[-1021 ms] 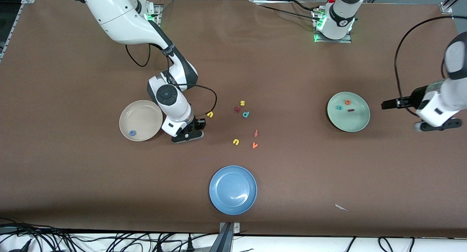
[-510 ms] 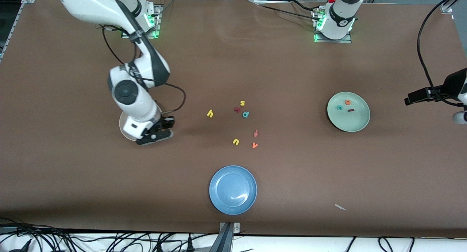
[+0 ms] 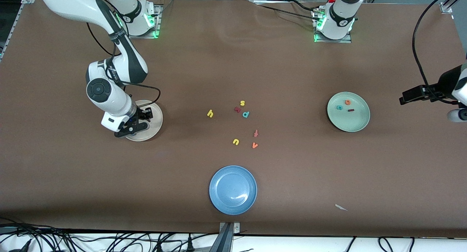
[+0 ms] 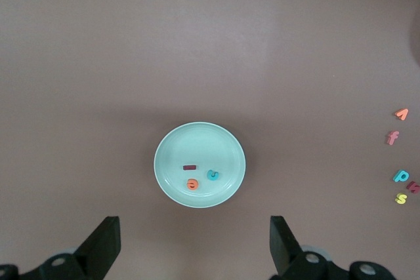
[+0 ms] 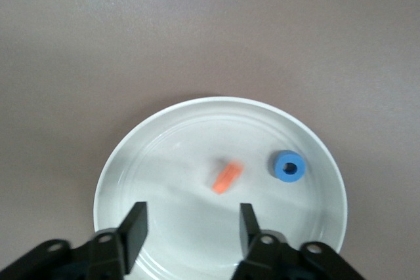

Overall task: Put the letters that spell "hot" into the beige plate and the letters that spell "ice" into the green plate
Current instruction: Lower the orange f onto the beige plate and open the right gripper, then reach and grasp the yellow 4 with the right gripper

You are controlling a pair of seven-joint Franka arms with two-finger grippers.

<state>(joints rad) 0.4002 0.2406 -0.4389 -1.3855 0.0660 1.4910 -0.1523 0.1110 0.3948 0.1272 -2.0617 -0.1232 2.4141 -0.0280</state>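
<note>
— Pincer check from the front view: where are the two?

— Right pincer (image 3: pixel 135 125) hangs over the beige plate (image 3: pixel 153 126) at the right arm's end of the tabletop (image 3: pixel 233 62). Left pincer (image 3: pixel 460 114) waits at the left arm's end, beside the green plate (image 3: pixel 359 124).

— Counts?

— Three plates: beige, green, and a blue plate (image 3: pixel 233 190) nearest the front camera. Seven loose letters mid-tabletop: a yellow h (image 3: pixel 210 114), yellow s (image 3: pixel 242 103), maroon letter (image 3: pixel 237 109), teal p (image 3: pixel 246 114), reddish f (image 3: pixel 256 133), yellow u (image 3: pixel 236 141), orange v (image 3: pixel 255 145). Three in the green plate: orange e (image 3: pixel 348 102), teal c (image 3: pixel 339 107), dark i (image 3: pixel 351 110).

— Left wrist view?

— Left pincer's fingers (image 4: pixel 105 244) spread wide, empty, high above the green plate with its three letters.

— Right wrist view?

— Right pincer's fingers (image 5: pixel 136 225) stand parted, gripping nothing. Two letters lie in the beige plate: an orange t (image 5: pixel 227 177) just past the fingertips and a blue o (image 5: pixel 289 166) beside it.
</note>
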